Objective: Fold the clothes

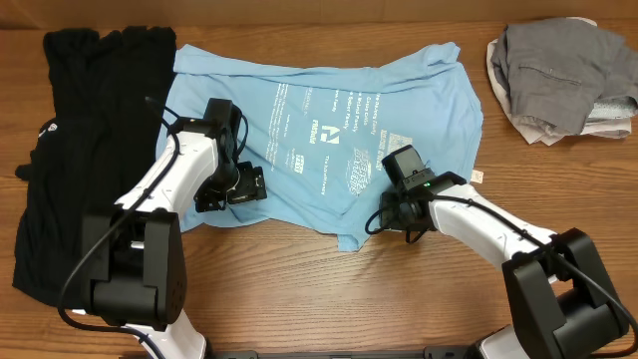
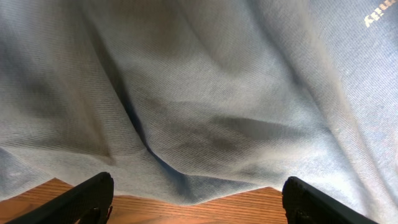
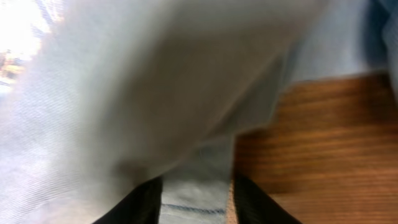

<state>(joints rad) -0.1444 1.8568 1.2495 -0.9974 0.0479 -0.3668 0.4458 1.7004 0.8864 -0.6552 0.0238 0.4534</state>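
Observation:
A light blue T-shirt point(image 1: 399, 95) with white print lies spread in the middle of the table. My left gripper point(image 1: 231, 187) is at the shirt's lower left edge. In the left wrist view the left gripper point(image 2: 199, 190) is open wide, with the shirt's edge point(image 2: 205, 93) just ahead and bare wood between the fingers. My right gripper point(image 1: 384, 214) is at the shirt's bottom hem. In the right wrist view the right gripper point(image 3: 198, 190) has the stitched hem between its fingers, and the shirt's fabric point(image 3: 155, 81) drapes close over the camera.
A black garment point(image 1: 90, 130) lies along the left side of the wooden table point(image 1: 299, 289). A crumpled pile of grey clothes point(image 1: 558, 75) sits at the back right.

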